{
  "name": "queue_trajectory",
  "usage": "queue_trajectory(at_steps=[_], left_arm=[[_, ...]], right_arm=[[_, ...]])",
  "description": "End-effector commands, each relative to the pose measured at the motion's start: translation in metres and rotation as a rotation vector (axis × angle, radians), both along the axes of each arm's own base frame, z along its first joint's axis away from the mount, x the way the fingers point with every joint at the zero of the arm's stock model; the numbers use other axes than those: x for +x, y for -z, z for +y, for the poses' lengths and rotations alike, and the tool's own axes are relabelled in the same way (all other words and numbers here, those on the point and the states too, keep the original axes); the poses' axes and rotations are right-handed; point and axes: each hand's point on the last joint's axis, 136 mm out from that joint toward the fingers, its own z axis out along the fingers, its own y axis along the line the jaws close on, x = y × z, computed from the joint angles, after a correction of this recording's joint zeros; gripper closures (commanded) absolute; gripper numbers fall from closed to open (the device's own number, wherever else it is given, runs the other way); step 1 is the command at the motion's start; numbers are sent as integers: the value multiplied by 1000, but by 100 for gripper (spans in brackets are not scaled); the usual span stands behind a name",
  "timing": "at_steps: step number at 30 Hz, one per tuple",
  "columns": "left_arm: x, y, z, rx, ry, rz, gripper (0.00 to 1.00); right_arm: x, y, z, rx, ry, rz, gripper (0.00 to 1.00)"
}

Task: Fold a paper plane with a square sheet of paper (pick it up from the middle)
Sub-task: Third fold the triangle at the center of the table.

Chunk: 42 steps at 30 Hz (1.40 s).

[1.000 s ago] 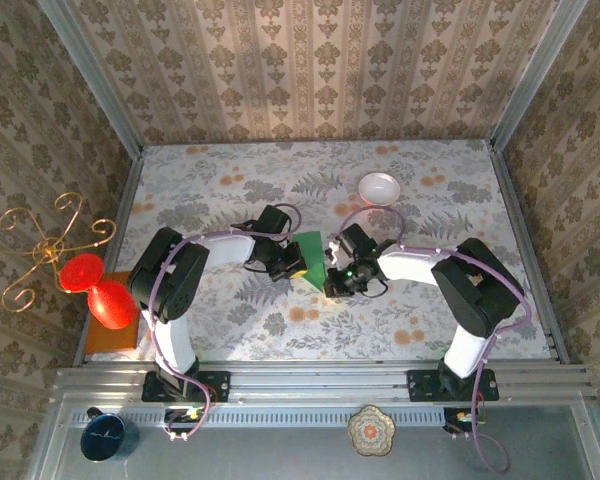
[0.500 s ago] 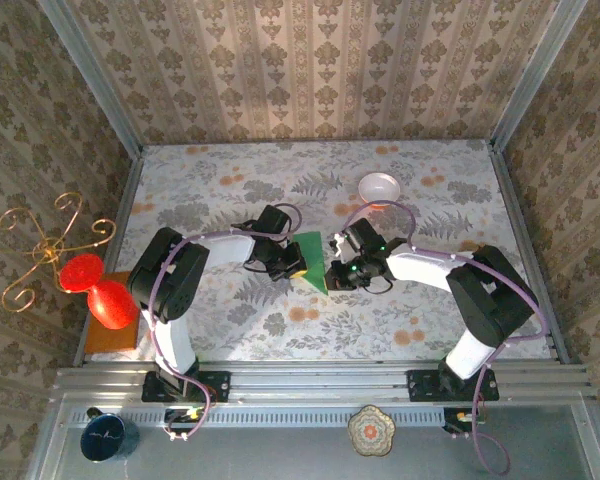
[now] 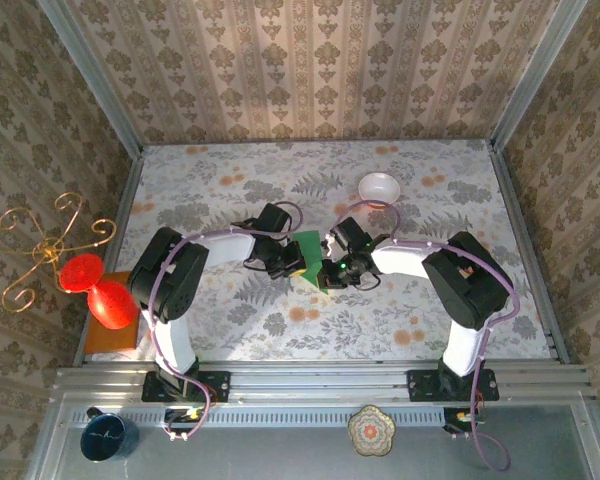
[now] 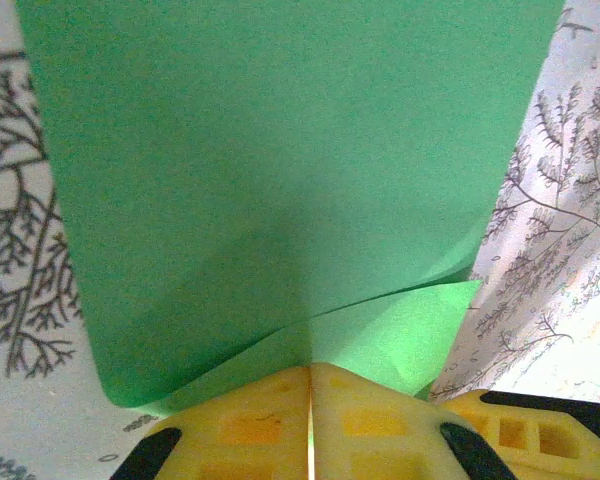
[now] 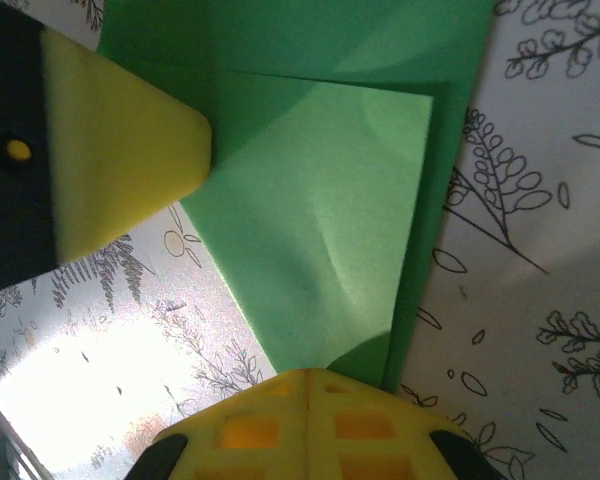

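Seen from above, the two wrists cover much of the sheet of paper (image 3: 311, 250), so its full outline cannot be made out. In both wrist views it runs off the top of the frame. The left gripper (image 4: 310, 385) reaches in low from the left toward the middle of the table (image 3: 230, 190), its yellow fingers clenched on the sheet's near edge. The right gripper (image 5: 310, 388) comes in from the right with its jaws pressed tight together at the tip of a folded flap. Whether any paper is caught between them cannot be told. The sheet is bright green, matte and doubled over, a lighter triangular flap lying on a darker layer. It sits at the centre of the top view, lower left of a white bowl (image 3: 379, 187).
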Motion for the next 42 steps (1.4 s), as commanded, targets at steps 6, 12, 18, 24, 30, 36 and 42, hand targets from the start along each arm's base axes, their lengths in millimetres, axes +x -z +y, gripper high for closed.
queue_trajectory(at_steps=[6, 12, 18, 24, 30, 36, 42], left_arm=[[-2, -28, -11, -34, 92, -138, 89], [-18, -22, -25, -69, 146, -131, 90], [-25, -7, -27, -79, 152, -93, 90], [-29, 8, -24, -65, 160, -80, 90], [-24, 22, -11, -10, 139, -74, 90], [-9, 29, 13, 34, 118, -93, 90], [8, 37, 40, 65, 98, -107, 90]], right_arm=[[-13, 26, -17, -116, 26, 84, 97], [-16, 30, -18, -124, 25, 105, 97], [-18, 32, -20, -133, 27, 115, 97], [-21, 36, -24, -147, 27, 124, 97], [-27, 44, -35, -201, 29, 140, 97], [-38, 58, -56, -307, 14, 150, 98], [-42, 65, -67, -345, 25, 156, 99]])
